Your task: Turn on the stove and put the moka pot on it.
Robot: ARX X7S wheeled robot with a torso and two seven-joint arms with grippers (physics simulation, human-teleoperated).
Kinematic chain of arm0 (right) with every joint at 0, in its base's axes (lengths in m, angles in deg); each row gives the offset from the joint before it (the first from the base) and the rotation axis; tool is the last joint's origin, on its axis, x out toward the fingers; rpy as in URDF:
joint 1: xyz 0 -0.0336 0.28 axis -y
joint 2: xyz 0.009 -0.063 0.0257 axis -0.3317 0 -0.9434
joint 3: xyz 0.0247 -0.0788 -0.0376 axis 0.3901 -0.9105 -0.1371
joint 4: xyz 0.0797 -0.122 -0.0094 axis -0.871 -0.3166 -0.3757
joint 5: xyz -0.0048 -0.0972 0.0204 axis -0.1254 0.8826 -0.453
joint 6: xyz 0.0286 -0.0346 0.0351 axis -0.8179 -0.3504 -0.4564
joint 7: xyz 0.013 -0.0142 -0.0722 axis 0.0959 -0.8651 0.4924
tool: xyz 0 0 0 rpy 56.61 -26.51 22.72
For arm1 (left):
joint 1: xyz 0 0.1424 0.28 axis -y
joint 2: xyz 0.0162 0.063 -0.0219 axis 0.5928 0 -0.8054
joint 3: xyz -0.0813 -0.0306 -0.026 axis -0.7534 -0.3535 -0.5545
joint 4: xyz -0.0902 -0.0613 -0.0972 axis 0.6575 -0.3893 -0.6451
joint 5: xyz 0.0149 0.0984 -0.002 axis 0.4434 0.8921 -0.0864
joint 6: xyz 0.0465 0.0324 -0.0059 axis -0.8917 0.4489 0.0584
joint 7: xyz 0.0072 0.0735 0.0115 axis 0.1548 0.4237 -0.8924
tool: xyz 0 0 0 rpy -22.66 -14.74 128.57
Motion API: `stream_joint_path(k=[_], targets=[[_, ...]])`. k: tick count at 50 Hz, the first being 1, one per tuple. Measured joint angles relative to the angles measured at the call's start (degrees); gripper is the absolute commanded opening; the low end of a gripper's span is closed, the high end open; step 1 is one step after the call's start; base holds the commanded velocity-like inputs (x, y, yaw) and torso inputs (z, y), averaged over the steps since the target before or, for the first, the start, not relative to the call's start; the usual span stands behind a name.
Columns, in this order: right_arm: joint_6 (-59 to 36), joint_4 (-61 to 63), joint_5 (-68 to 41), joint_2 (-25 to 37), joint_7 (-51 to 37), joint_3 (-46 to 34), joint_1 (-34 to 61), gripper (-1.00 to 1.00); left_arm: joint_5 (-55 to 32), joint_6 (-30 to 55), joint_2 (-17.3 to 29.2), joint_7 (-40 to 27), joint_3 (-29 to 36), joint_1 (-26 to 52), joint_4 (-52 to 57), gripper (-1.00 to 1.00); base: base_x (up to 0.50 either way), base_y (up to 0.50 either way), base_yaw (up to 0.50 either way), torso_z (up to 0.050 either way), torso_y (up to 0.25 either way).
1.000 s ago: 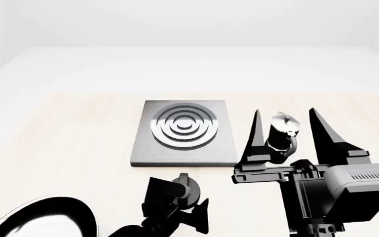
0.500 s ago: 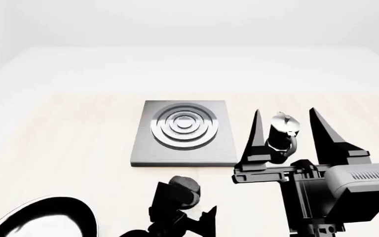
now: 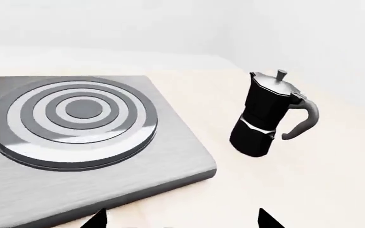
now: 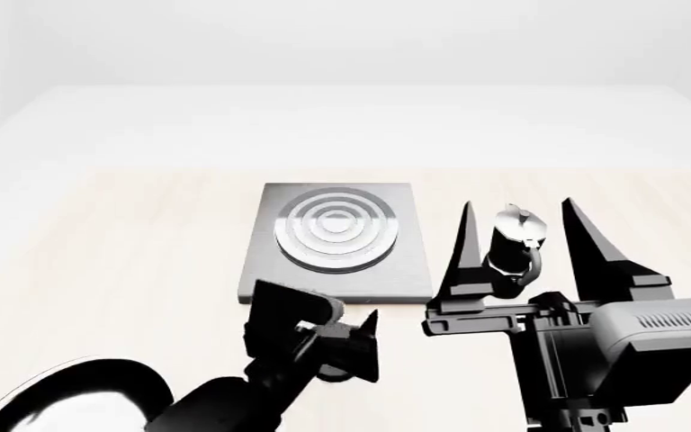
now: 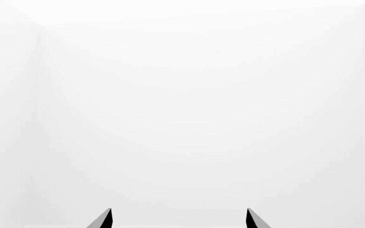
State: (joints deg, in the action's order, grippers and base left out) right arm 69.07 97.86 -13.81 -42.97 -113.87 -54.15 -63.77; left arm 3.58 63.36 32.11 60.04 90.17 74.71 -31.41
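The stove (image 4: 336, 236) is a grey square hotplate with silver rings, mid-table; it also shows in the left wrist view (image 3: 74, 118). The black-and-silver moka pot (image 4: 513, 243) stands upright on the table to its right, handle away from the stove, and also shows in the left wrist view (image 3: 266, 116). My left gripper (image 4: 321, 328) is open and empty just in front of the stove's near edge; its tips frame bare table in the left wrist view (image 3: 179, 221). The knob is hidden behind it. My right gripper (image 4: 518, 205) is open, fingers pointing up, in front of the pot.
A round black frying pan (image 4: 76, 396) lies at the near left corner. The light wooden table (image 4: 141, 252) ends at a white floor and wall behind. The right wrist view shows only white wall beyond my right gripper (image 5: 179, 218).
My left gripper has turned and lifted away from the black knob toward the stove's front edge, and now covers the knob. The right arm, pot and stove have not moved.
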Motion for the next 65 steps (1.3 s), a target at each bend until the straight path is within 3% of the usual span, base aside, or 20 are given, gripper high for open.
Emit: stream_joint_path(k=[15, 30, 44, 65], targets=[[0.1, -0.6, -0.3, 0.3, -0.1, 0.2, 0.3, 1.00, 4.1, -1.8, 5.1, -6.7, -3.6, 0.4, 10.4, 1.00, 0.00, 0.00, 0.00, 0.000, 0.000], [-0.2, -5.8, -0.9, 1.2, 0.2, 2.0, 2.8, 1.00, 12.5, -9.8, 11.6, -13.0, -7.9, -5.2, 22.2, 1.00, 0.00, 0.00, 0.00, 0.000, 0.000], [1.7, -19.9, -0.4, 0.4, 2.1, 3.0, 7.3, 1.00, 19.9, -17.2, 16.0, -17.6, -11.1, -12.1, 32.2, 1.00, 0.00, 0.00, 0.00, 0.000, 0.000], [11.5, -46.3, 2.0, -2.5, 5.8, 3.3, 11.7, 1.00, 22.2, -21.6, 18.1, -20.2, -13.7, -17.2, 38.6, 1.00, 0.00, 0.00, 0.00, 0.000, 0.000]])
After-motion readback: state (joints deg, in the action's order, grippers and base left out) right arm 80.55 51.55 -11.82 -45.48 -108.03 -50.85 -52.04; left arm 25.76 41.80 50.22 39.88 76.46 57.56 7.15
